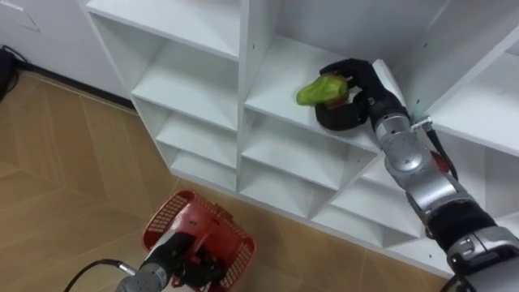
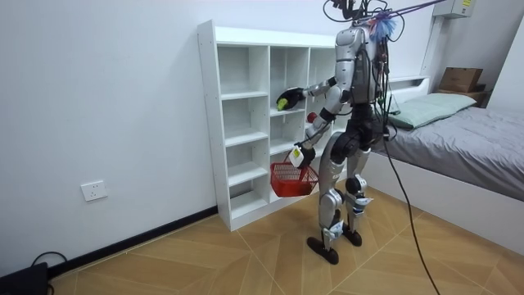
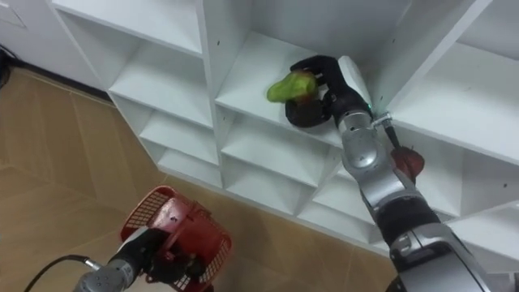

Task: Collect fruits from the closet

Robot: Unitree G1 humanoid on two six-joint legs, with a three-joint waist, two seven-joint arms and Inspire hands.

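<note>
At the lower left of the eye views, closest to the robot, the left hand (image 1: 195, 266) is curled on the handle of a red basket (image 1: 170, 215), which hangs low over the wooden floor (image 1: 73, 162). I cannot make out any fruit inside the basket.

Further off, filling the upper half of the frame, stands the white closet (image 1: 203, 105) with its open compartments. The right arm comes in from the lower right and reaches into a compartment at upper centre. There the right hand (image 1: 362, 79) is wrapped around a green fruit (image 1: 321, 90), which sits just above the shelf board. The dark patch under the fruit is part of the hand itself.

Just right of the forearm, one shelf lower, a small red thing (image 3: 410, 161) peeks out, possibly another fruit.

The task looks to be at an early stage. One fruit is grasped but not yet in the basket, and the red one is probably left to fetch.
</note>
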